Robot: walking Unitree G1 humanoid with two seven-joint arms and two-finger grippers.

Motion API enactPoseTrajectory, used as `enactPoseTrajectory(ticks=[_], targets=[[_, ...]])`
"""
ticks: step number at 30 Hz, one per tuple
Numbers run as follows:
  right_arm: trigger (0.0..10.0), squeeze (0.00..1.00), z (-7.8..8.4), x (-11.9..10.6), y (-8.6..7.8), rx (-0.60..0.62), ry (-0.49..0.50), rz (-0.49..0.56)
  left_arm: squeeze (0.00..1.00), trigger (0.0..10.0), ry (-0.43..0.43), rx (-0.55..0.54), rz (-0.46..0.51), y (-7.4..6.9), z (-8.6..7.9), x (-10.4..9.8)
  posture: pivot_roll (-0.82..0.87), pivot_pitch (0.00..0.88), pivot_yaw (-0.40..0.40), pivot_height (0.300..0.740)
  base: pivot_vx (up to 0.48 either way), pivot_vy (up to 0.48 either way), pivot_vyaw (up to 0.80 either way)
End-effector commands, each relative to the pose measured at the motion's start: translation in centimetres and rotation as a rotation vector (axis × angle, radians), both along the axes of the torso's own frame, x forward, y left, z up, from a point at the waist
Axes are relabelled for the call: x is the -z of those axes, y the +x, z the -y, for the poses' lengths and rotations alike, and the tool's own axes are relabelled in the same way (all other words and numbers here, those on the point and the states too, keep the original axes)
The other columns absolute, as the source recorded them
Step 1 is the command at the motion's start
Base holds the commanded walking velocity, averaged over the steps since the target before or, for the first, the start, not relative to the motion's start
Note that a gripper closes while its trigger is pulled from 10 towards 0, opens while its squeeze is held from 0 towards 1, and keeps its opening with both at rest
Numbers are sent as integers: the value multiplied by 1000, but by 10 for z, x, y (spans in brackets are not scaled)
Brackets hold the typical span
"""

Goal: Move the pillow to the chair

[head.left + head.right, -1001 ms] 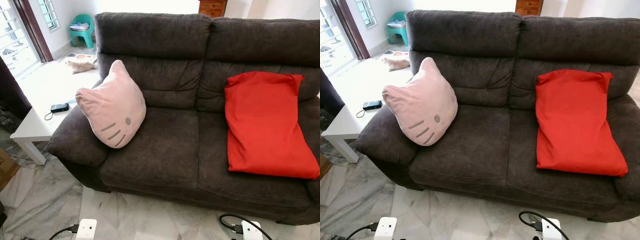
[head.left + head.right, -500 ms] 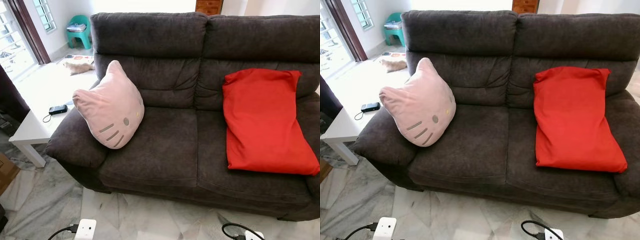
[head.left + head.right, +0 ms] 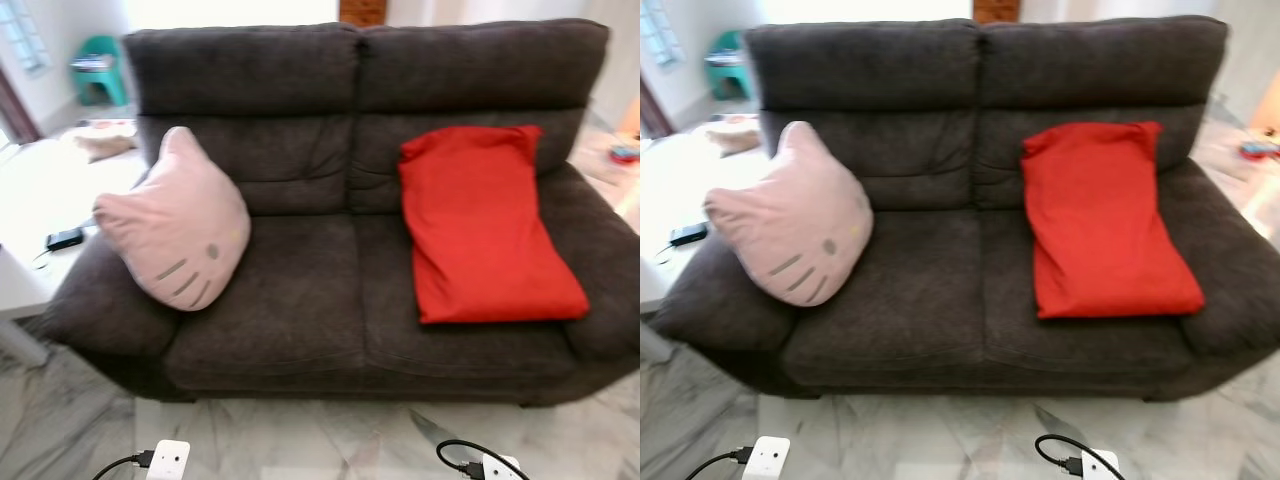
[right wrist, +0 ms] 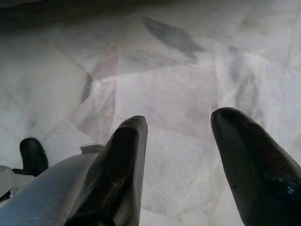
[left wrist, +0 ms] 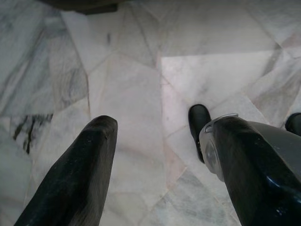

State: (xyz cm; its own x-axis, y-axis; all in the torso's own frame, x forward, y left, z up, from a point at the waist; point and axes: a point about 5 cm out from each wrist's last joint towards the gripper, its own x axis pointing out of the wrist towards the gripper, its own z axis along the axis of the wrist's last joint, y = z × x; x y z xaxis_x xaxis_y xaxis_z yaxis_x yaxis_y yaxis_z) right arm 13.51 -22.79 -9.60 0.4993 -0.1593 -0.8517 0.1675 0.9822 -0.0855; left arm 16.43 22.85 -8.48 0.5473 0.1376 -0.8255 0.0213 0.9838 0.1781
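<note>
A red pillow [image 3: 479, 224] leans against the backrest on the right seat of a dark grey sofa [image 3: 300, 290]. On the sofa's left arm rests a pink cat-face cushion [image 3: 176, 234]. My left gripper [image 5: 160, 136] hangs open over the marble floor, nothing between its fingers. My right gripper [image 4: 181, 134] also hangs open above the floor, holding nothing.
A white low table [image 3: 25, 200] with a small black device [image 3: 64, 238] stands left of the sofa. A teal stool [image 3: 98, 72] sits in the far left corner. White marble floor [image 3: 300, 440] lies before the sofa. My wrists' white boxes with black cables [image 3: 168, 459] edge the frame bottom.
The whole picture has shifted left and blurred, so the camera has turned right; the sofa's right arm is in view. The pillows have not moved on the sofa.
</note>
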Motion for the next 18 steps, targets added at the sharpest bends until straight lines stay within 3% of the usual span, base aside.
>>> enactPoseTrajectory(ticks=[1, 18], targets=[[10000, 0, -1, -1, 4, -1, 1, 8, 0, 10000, 9, -14, -15, -4, -7, 0, -67, 0, 11, 740, 0, 0, -800], [10000, 0, 1, -2, 7, -2, -2, -5, 0, 10000, 25, 18, -37, -8, -7, 2, -64, 0, 14, 740, 0, 0, -800]])
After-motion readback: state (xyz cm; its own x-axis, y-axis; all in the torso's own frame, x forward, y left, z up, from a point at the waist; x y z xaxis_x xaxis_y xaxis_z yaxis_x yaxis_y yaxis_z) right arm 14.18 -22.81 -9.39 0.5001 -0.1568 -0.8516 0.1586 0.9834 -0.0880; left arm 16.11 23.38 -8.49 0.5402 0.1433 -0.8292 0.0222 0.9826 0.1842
